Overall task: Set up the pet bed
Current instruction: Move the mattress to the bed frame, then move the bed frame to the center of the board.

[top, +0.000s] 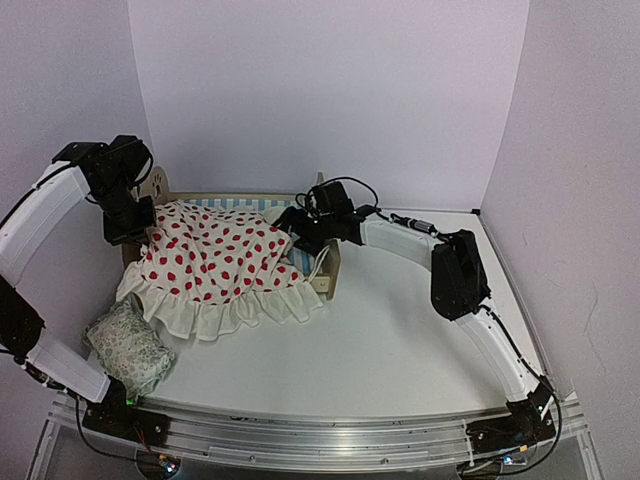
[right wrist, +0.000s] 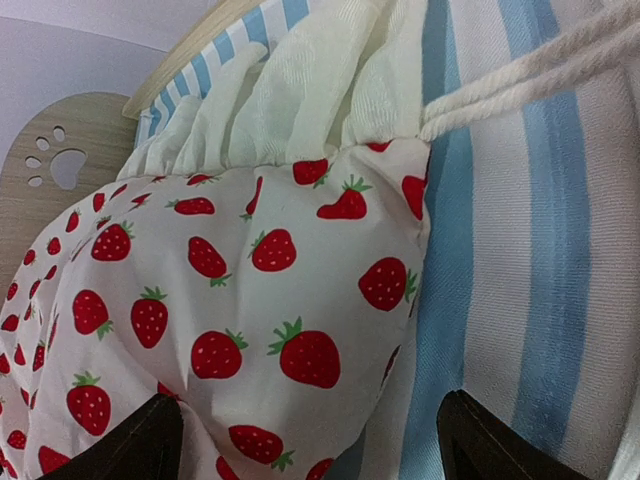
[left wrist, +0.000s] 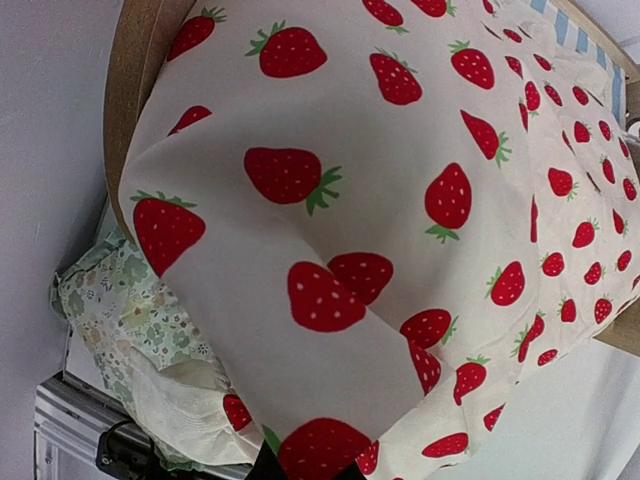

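Note:
The pet bed, a plywood frame (top: 329,270) with a paw-print headboard (top: 160,183), stands at the back left. Its blue-and-white striped mattress (top: 235,202) is mostly covered by the cream strawberry-print blanket (top: 215,260), whose ruffle hangs over the near side. My left gripper (top: 130,225) is at the headboard end. In the left wrist view it (left wrist: 305,470) is shut on the blanket (left wrist: 350,200), pulled taut. My right gripper (top: 297,228) is at the footboard end. In the right wrist view it (right wrist: 315,440) is open over the blanket (right wrist: 200,270) edge and mattress (right wrist: 560,250).
The small green-patterned pillow (top: 128,345) lies on the table at the front left, beside the blanket's ruffle, and shows in the left wrist view (left wrist: 120,310). A white cord (right wrist: 530,70) lies across the mattress near the footboard. Walls stand close behind and to the left.

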You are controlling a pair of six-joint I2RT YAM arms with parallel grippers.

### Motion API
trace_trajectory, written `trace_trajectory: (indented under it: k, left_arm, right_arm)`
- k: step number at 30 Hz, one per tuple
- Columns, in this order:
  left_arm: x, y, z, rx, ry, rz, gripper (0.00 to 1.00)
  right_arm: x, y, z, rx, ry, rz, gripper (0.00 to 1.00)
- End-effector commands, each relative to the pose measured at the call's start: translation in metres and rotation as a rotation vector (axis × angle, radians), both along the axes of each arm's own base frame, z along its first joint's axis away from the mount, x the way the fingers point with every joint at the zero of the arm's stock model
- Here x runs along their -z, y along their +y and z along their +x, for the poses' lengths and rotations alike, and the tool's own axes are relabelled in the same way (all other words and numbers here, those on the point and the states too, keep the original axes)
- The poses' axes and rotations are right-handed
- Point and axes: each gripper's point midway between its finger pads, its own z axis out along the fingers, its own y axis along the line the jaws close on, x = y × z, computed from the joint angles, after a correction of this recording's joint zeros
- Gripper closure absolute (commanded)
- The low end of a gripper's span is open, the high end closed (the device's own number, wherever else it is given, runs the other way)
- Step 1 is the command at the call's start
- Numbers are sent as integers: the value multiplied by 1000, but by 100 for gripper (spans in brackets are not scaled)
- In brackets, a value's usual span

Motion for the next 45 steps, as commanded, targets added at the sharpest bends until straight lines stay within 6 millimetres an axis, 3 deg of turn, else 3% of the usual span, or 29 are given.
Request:
trace_trajectory:
  k: [1,7,12,16,22,28,31,33,35,38,40,45]
  left_arm:
    - [2,13,-13,-33,16,43,100]
    - [11,14,-8,-30,31,63,100]
    - [12,16,-2,-23,18,82,100]
    - [6,15,5,6,-20,91,100]
    - [4,17,7,8,-51,100,100]
    - [0,15,12,14,-79,96,100]
    - [-1,14,15,21,-91,92,100]
    - [-1,13,16,24,-103,87,100]
    - [-3,11,18,29,-116,78,100]
    - [-2,9,19,33,-124,67,100]
    - [-1,8,20,39,-128,61,100]
    - [-1,5,21,49,-138,45,100]
  right_arm:
    - [-15,22,10,14,-8,143,11]
    - [3,32,14,48,20,198,14]
    - [-6,35,18,44,-34,209,23]
    - [-42,23,13,24,-118,160,19]
    - [-115,11,-6,-51,-221,137,18]
    - [-154,-19,-33,-98,-297,-2,17]
    - [-154,-49,-46,-83,-298,-146,17]
    - [-149,-81,-54,-32,-292,-281,15]
    - [-137,-111,-65,0,-263,-416,13]
    - [-118,-138,-86,-24,-203,-532,12]
    - [-106,-147,-100,-55,-151,-565,11]
    - [-82,-141,-122,-151,-42,-553,12]
